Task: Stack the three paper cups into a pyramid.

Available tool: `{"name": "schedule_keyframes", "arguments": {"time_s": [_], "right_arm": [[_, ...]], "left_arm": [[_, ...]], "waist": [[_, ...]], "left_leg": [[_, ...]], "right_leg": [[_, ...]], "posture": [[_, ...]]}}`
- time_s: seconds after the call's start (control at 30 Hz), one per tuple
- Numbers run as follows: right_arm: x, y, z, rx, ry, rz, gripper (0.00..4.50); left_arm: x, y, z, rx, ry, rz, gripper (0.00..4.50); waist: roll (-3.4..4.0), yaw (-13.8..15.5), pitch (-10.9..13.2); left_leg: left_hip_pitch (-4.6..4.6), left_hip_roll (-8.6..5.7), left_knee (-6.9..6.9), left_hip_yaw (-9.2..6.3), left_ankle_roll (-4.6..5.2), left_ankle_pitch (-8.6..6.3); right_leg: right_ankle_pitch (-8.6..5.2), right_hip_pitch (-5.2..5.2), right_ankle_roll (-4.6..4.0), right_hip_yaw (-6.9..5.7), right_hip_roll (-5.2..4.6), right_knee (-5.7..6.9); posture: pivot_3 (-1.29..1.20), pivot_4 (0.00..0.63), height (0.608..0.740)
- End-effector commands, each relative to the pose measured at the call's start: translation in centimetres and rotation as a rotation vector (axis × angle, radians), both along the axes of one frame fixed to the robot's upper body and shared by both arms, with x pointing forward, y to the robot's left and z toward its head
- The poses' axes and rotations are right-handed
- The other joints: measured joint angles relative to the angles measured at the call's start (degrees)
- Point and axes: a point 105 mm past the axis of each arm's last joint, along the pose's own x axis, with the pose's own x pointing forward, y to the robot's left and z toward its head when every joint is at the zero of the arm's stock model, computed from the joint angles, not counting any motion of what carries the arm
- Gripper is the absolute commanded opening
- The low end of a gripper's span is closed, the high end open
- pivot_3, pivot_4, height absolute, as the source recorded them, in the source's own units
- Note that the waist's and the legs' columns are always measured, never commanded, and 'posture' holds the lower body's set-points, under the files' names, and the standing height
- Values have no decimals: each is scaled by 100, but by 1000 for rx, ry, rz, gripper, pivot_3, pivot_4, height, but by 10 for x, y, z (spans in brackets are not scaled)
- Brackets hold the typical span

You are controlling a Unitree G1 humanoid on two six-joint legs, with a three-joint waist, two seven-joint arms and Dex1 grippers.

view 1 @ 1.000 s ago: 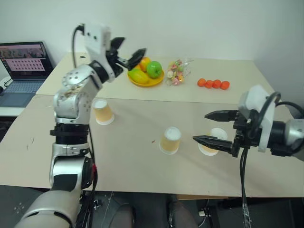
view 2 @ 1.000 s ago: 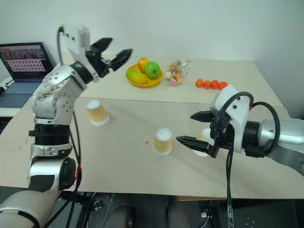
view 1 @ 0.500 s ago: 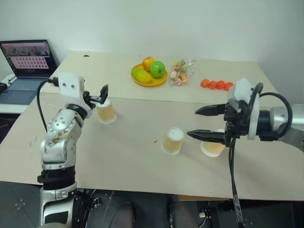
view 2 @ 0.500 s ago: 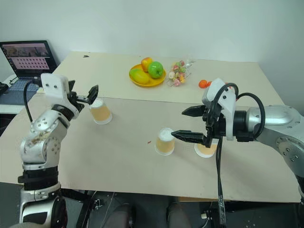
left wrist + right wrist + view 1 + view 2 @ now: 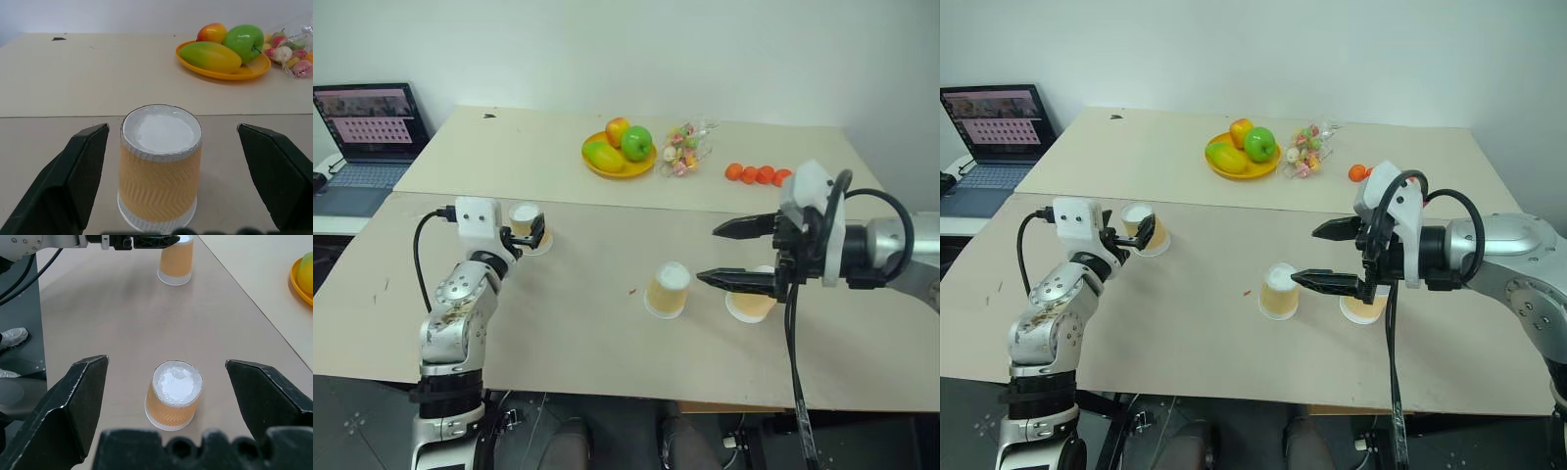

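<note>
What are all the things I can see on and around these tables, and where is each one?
paper cups: three, pale orange with white ends, upside down on the near table; left cup, middle cup, right cup
plate: one, yellow, far table, holding fruit
green apple: one, on the plate
sweets bag: one, clear, mixed colours, right of the plate
small oranges: a row, far table, right
laptop: one, open, far left
tables: two, beige, pushed together
left gripper: jaws open, either side of the left cup
right gripper: jaws open, above the table between the middle and right cups
</note>
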Motion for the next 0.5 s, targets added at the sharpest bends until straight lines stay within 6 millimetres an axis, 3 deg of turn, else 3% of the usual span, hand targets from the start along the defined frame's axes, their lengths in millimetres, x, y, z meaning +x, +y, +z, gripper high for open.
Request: {"name": "schedule_keyframes", "arguments": {"time_s": [0.03,0.23,0.5], "right_arm": [[-4,-5,13,-10,-56,-19,4500],[-5,-6,16,-13,-66,-31,4500],[-9,-11,22,-26,-80,-63,4500]], "left_arm": [[3,-3,9,21,-56,2,4466],[11,-2,3,29,-52,7,4466],[27,-3,14,28,-93,0,4466]], "waist": [[0,-5,0],[0,-10,0],[0,-8,0]], "left_leg": [[-1,0,0,0,0,0],[1,0,0,0,0,0],[-2,-2,0,0,0,0]], "right_leg": [[0,0,0,0,-1,0],[0,0,0,0,0,1],[0,0,0,0,-1,0]], "posture": [[0,150,734],[0,150,734],[0,150,734]]}}
